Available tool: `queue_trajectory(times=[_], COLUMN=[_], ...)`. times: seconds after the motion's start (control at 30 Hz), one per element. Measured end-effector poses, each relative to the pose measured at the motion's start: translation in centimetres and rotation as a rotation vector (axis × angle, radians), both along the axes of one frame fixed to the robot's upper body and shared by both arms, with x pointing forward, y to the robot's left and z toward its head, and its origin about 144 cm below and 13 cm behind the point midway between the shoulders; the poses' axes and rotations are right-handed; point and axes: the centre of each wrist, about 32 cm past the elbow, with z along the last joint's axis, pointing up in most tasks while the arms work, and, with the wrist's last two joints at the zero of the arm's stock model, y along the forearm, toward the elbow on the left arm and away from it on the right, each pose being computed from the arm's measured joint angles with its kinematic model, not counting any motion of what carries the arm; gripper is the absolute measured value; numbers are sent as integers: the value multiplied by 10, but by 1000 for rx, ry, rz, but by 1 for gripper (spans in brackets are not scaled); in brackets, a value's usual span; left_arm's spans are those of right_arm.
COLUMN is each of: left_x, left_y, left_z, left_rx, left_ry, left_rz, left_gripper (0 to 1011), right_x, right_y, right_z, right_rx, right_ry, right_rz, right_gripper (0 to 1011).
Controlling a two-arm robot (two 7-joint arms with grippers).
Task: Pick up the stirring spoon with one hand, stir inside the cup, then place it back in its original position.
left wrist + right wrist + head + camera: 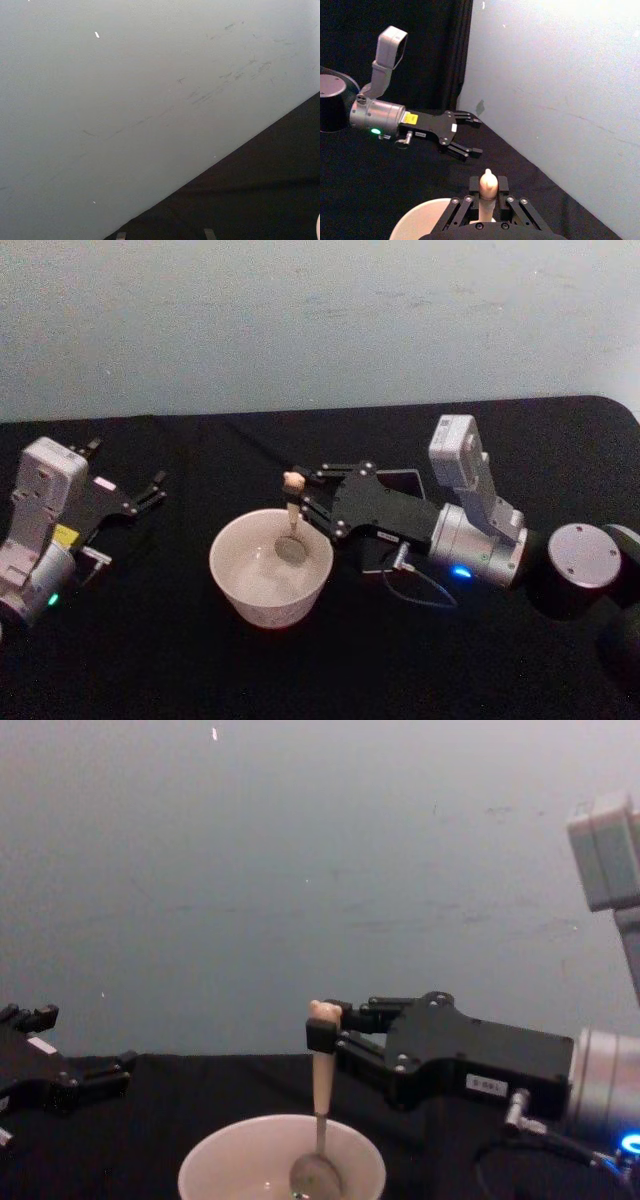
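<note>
**Dim, Even Light Over a Black Table**

Soft, flat light lay over the scene, and no single source could be told. The pale wall [320, 320] was evenly lit in the head view, but washed out to near white at the far right in the right wrist view. The black table [200, 660] swallowed the light and showed no clear shadows. The cup [271, 567] was the brightest thing on it, its inside a little greyer than its rim. The spoon [318, 1120] gave a dull glint at its bowl. A green lamp glowed behind the left gripper [128, 468], a blue one behind the right gripper [298, 498].

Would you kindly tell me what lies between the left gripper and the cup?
In the head view, the stretch between the left gripper and the cup is bare black tablecloth.
</note>
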Motion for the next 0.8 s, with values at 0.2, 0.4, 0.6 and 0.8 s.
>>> queue_trajectory(times=[0.2,0.4,0.6,0.8], left_x=[0,0,0,0], left_y=[0,0,0,0], left_z=[0,0,0,0], left_rx=[0,0,0,0], left_ry=[0,0,0,0], left_rz=[0,0,0,0], left_gripper=[1001,1001,1001,1001], right_x=[-9,-19,-22,-16], right_y=[-6,-7,4,15], right_z=[2,2,1,0], right_rx=[-2,-7,2,16], right_ry=[1,13,24,27], right_rz=[22,70,105,104], right_gripper=[205,205,205,205])
